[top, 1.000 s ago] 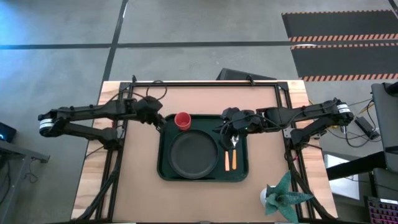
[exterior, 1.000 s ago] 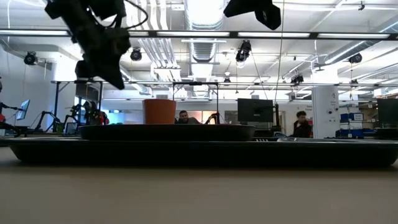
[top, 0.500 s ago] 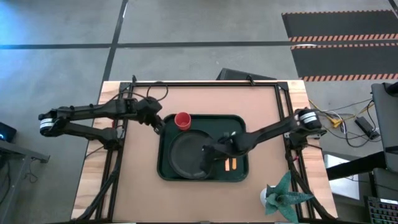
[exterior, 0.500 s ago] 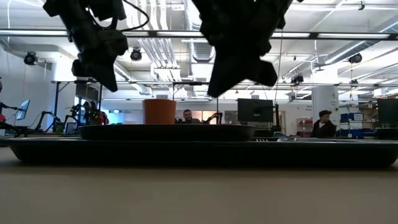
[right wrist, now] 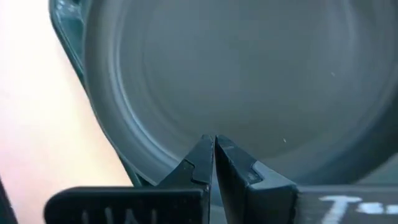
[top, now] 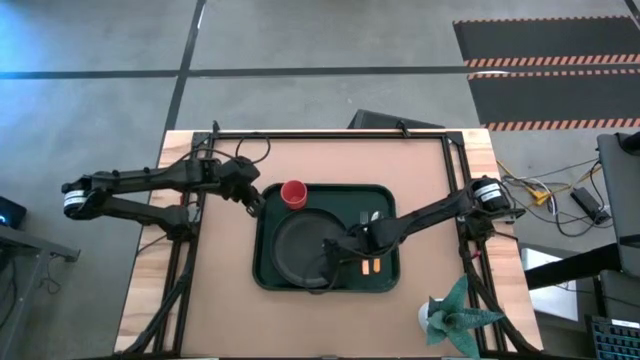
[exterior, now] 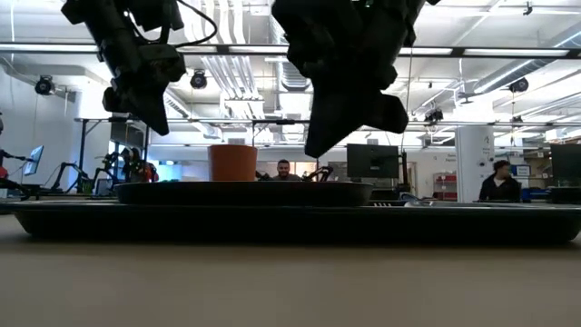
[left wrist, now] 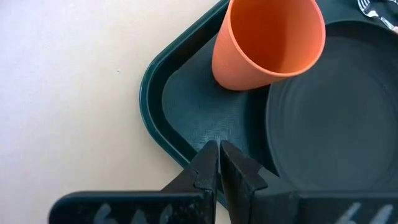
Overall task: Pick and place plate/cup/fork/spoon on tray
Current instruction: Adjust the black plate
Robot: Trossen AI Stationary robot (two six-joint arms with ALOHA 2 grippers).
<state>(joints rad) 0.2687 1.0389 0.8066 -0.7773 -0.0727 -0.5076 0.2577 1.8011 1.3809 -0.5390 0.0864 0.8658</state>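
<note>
The dark green tray (top: pixel 268 262) lies mid-table. On it rest the dark plate (top: pixel 296 252), the red cup (top: pixel 293 193) upright at its far left corner, and the orange-handled fork (top: pixel 366 266) and spoon (top: pixel 376 265) side by side along its right side. My right gripper (top: pixel 330 254) is shut and empty, and hangs over the plate's right half (right wrist: pixel 249 81), clear above it in the low view (exterior: pixel 313 150). My left gripper (top: pixel 256 201) is shut and empty over the tray's far left corner (left wrist: pixel 155 93), next to the cup (left wrist: pixel 267 43).
A potted green plant (top: pixel 452 316) stands at the table's near right corner. My right arm crosses over the middle of the fork and spoon. Bare table lies left of the tray (top: pixel 210 260) and behind it. People show far off in the room (exterior: pixel 499 177).
My right gripper has swung from over the fork and spoon at the tray's far right toward the near edge and left, coming down lower over the plate. The cup, plate, fork and spoon have stayed where they were.
</note>
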